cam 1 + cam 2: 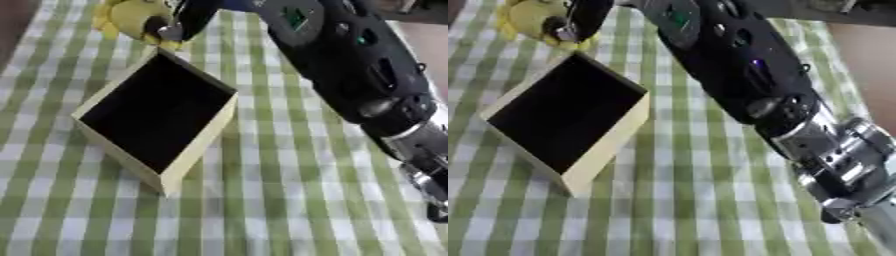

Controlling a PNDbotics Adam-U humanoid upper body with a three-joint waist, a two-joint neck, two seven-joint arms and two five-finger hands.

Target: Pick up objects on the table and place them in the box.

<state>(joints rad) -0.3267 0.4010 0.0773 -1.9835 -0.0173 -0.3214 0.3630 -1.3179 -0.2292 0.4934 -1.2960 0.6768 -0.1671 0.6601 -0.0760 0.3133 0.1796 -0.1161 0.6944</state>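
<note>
Yellow object (131,17): rounded, soft-looking, held in the air above the table, just beyond the far corner of the box (197,145). Its exact kind cannot be made out; the top is cut off by the frame edge.

Right hand (175,25): dark fingers (570,25) curled onto the near side of the yellow object, grasping it. How far the fingers wrap round is hidden by the hand itself. A small silver part shows at the fingertips.

Right arm (350,65): black shell with silver joints, entering from the lower right and crossing the right half of the view diagonally to the top. It hides much of the table behind it. Small green and blue lights show on the shell; no writing is readable.

Box: open-topped, pale cream walls, dark interior, set askew on the table to the left of the arm. Nothing can be discerned inside.

Table: covered with a green-and-white checked cloth.

Left hand: not visible in either view.
</note>
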